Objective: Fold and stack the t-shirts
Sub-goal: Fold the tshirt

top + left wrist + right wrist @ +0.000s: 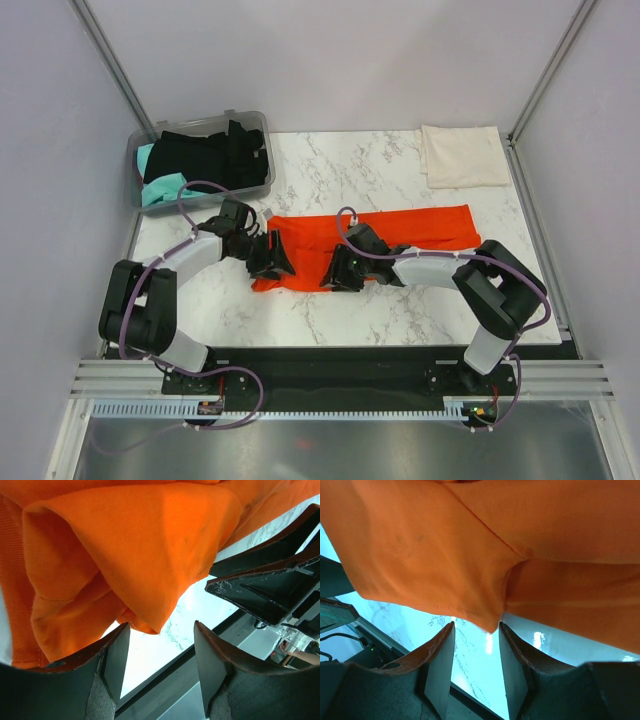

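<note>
Looking down from the overhead camera, the orange-red shirt lies as a long flat band across the middle of the marble-patterned counter. The left tool and right tool both sit low at its near-left end. A cream shirt rests folded square at the far right corner. Black shirts and a teal shirt are heaped in the clear bin at the far left.

At the left wrist, the left tool has its fingers apart and nothing pinched. A doubled corner of the orange-red shirt droops just at their mouth. The cloth is a soft matte knit with a ribbed edge on the left, lying in loose, rounded folds. The risk, I judge, is closing on only the top layer, so that the fold peels open when lifted.

At the right wrist, the right tool is likewise parted around a pointed corner of the orange-red shirt. A stitched seam runs across the cloth above the glossy counter. Only the very tip of the corner sits between the dark, wedge-shaped fingers, so a shallow bite could slip off. The two tools also work close together, and uneven pulls would skew the fold.
</note>
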`<action>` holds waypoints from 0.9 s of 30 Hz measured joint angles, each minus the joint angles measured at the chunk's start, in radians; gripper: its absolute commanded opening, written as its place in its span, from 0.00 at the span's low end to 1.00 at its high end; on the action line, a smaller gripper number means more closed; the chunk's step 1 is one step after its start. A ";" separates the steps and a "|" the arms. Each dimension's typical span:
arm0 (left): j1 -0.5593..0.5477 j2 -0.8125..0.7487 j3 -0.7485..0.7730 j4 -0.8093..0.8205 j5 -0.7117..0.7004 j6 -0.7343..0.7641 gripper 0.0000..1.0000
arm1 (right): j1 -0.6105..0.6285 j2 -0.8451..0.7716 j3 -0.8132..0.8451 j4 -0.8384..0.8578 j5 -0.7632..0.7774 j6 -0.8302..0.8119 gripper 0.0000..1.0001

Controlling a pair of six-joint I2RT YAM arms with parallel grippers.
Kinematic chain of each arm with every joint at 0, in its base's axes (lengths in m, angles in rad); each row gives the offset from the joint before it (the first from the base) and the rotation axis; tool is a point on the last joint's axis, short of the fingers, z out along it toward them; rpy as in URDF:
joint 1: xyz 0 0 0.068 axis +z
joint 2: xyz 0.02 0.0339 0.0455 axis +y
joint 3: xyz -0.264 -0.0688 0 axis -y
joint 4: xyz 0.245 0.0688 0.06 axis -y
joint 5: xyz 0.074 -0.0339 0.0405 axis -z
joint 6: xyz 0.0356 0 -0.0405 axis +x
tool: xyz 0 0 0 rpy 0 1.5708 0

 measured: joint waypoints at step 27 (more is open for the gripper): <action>-0.006 0.027 0.041 0.007 0.040 -0.005 0.05 | -0.023 0.024 0.062 -0.063 0.021 -0.061 0.00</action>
